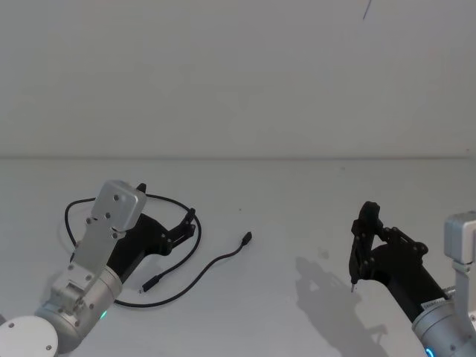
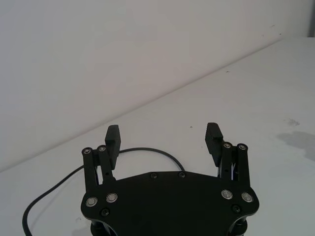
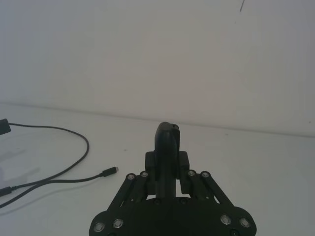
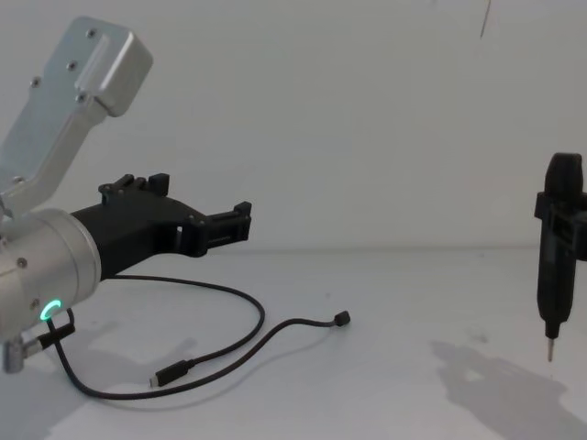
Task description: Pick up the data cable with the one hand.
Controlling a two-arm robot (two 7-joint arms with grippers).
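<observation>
The data cable (image 1: 212, 262) lies flat on the white table in loose loops, its two small plugs (image 1: 247, 238) resting apart from each other. It also appears as the data cable (image 4: 261, 321) in the chest view and the data cable (image 3: 87, 145) in the right wrist view. My left gripper (image 1: 166, 202) hovers open above the back loop, not touching it. In the left wrist view the left gripper (image 2: 163, 140) spreads wide, and the data cable (image 2: 147, 149) curves on the table beneath it. My right gripper (image 1: 366, 219) is parked at the right, closed on a black pen-like tool, like the right gripper (image 3: 167, 132).
The black pen-like tool with a metal tip (image 4: 548, 353) is held upright in the right gripper. The white table (image 1: 297, 193) meets a plain white wall at the back. Bare surface separates the cable from the right arm.
</observation>
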